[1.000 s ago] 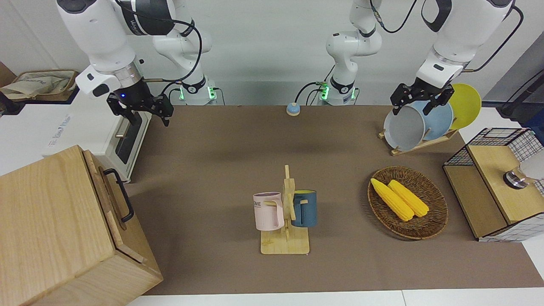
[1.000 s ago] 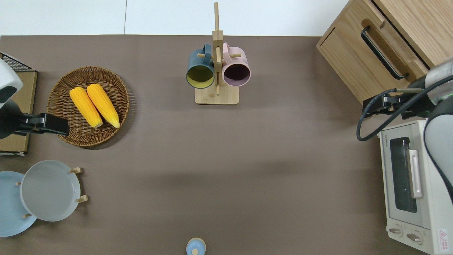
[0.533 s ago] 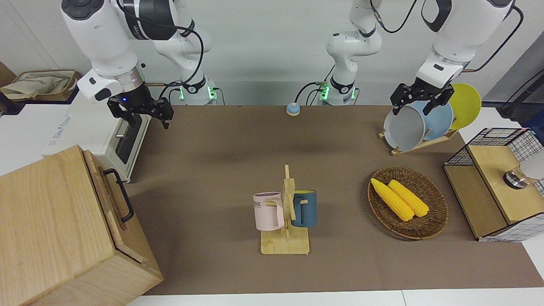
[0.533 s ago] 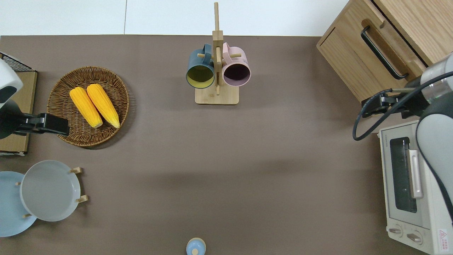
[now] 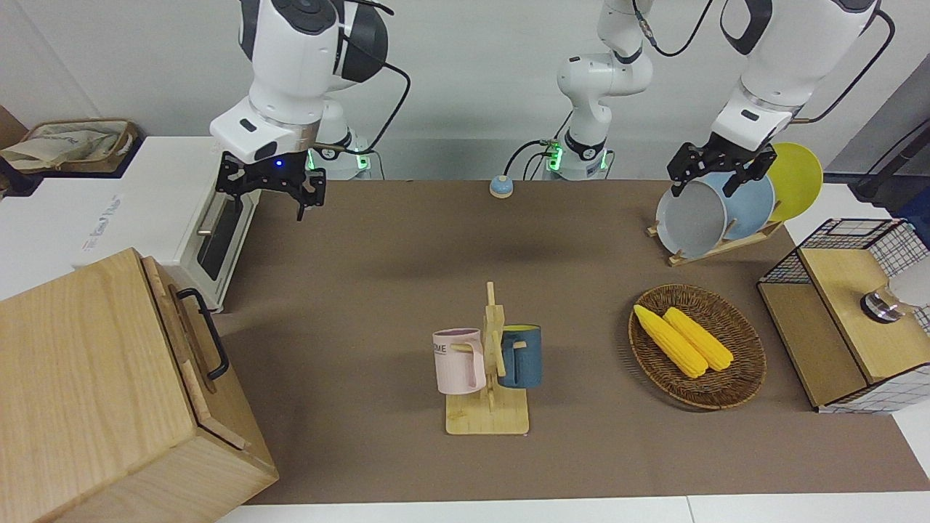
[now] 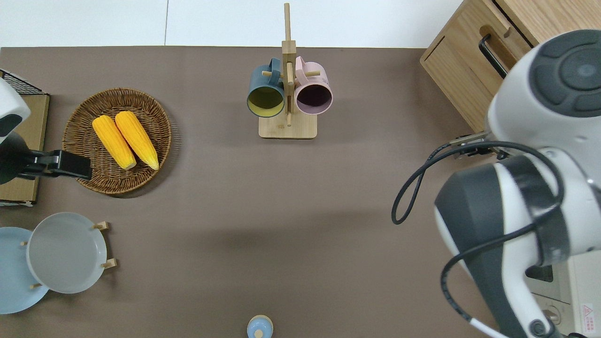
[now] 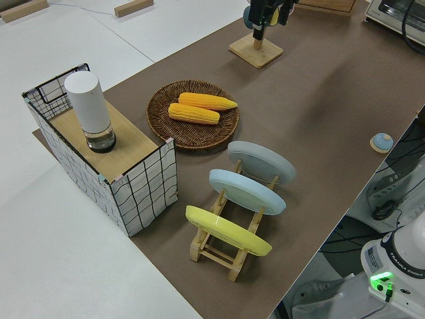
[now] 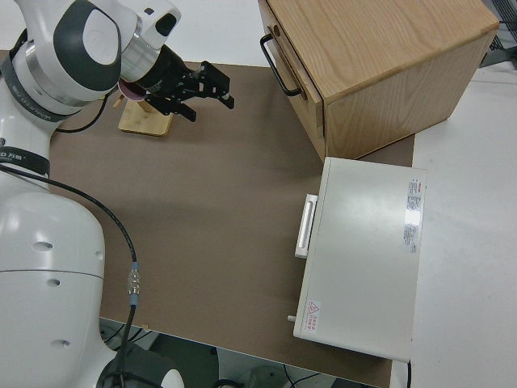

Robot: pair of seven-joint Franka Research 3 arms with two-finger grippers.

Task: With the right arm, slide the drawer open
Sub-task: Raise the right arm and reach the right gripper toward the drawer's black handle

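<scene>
The drawer is the top front panel of the pale wooden cabinet at the right arm's end of the table. Its black loop handle faces the table's middle and also shows in the right side view and the overhead view. My right gripper, with a blue light on its wrist, hangs open and empty over the brown mat beside the toaster oven's door. In the right side view the right gripper is well apart from the handle. In the overhead view it is hidden under its own arm. The left arm is parked, its gripper open.
A white toaster oven stands nearer to the robots than the cabinet. A wooden mug rack with two mugs is at the table's middle. A wicker basket with corn, a plate rack and a wire-mesh box are at the left arm's end.
The right arm has swung from the oven toward the table's middle and turned its wrist. Its elbow now covers the oven in the overhead view. The drawer and left arm have not moved.
</scene>
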